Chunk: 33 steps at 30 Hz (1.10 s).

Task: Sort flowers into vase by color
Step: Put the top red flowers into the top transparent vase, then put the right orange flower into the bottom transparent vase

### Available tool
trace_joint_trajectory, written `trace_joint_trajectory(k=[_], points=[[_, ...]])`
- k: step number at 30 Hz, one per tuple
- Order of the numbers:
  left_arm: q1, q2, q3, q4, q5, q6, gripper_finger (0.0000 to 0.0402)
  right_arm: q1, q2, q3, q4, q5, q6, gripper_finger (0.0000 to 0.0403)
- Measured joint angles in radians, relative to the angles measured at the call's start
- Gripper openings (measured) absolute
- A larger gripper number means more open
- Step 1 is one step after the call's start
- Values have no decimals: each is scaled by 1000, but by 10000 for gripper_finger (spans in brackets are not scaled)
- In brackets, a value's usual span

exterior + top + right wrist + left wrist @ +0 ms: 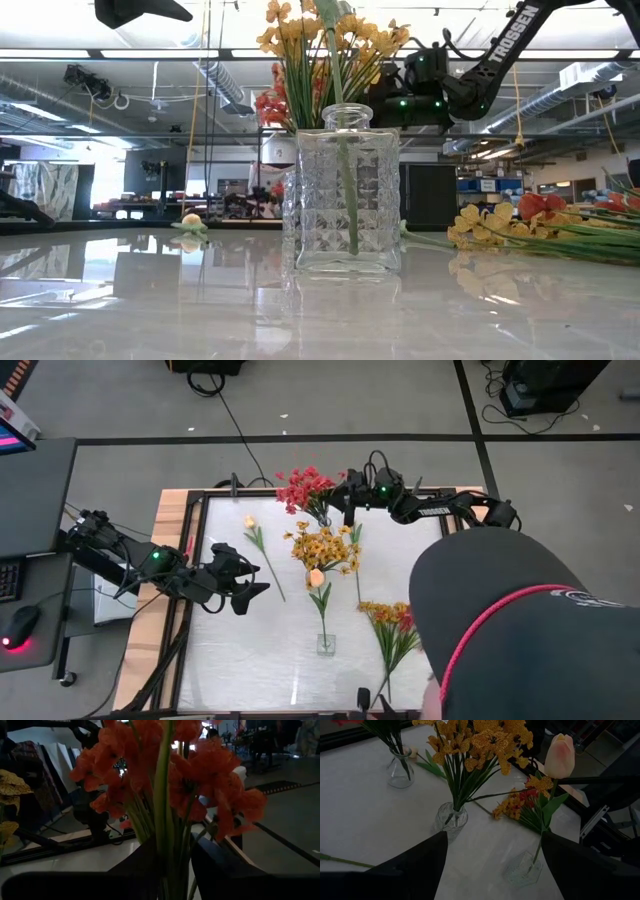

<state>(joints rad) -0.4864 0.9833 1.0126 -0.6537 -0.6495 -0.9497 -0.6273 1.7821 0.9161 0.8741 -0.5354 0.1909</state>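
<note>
Red flowers (305, 488) bunched in a small vase at the far edge of the worktop (250, 650), yellow flowers (322, 547) in a second vase just nearer, a peach tulip (316, 578) upright in a square glass vase (326, 644) toward the near edge. Still to sort: one peach bud (250, 521) lying flat left of the yellow bunch, and a mixed red-and-yellow heap (388, 618) lying right of the square vase. Right gripper (172, 865) at the red bunch, jaws clamped on a green stem (162, 795) among the red blooms (whether that stem already sits in the vase mouth, cannot tell). Left gripper (245, 572) above the worktop's left part, near the loose bud, jaws apart and empty. Likely step: seating a tulip. Best done by keeping the stem upright, lowering straight through the neck, releasing only once the stem rests inside, then lifting clear without dragging neighbouring blooms or tipping the light vase. A person's capped head (530, 630) at the near right corner.
</note>
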Motion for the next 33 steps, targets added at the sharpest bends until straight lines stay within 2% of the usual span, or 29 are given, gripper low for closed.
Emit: trace_joint_trajectory(k=[4,7,16,23,27,33], points=[[0,0,0,0,0,0,327,-4,0,0,24,-11,12,116],[0,0,0,0,0,0,327,-8,0,0,31,-16,60,136],[0,0,0,0,0,0,327,-19,0,0,28,-73,121,239],[0,0,0,0,0,0,327,-59,0,0,23,-192,196,311],[0,0,0,0,0,0,327,-91,0,0,-12,-250,207,330],[0,0,0,0,0,0,327,-150,0,0,-43,-338,232,333]])
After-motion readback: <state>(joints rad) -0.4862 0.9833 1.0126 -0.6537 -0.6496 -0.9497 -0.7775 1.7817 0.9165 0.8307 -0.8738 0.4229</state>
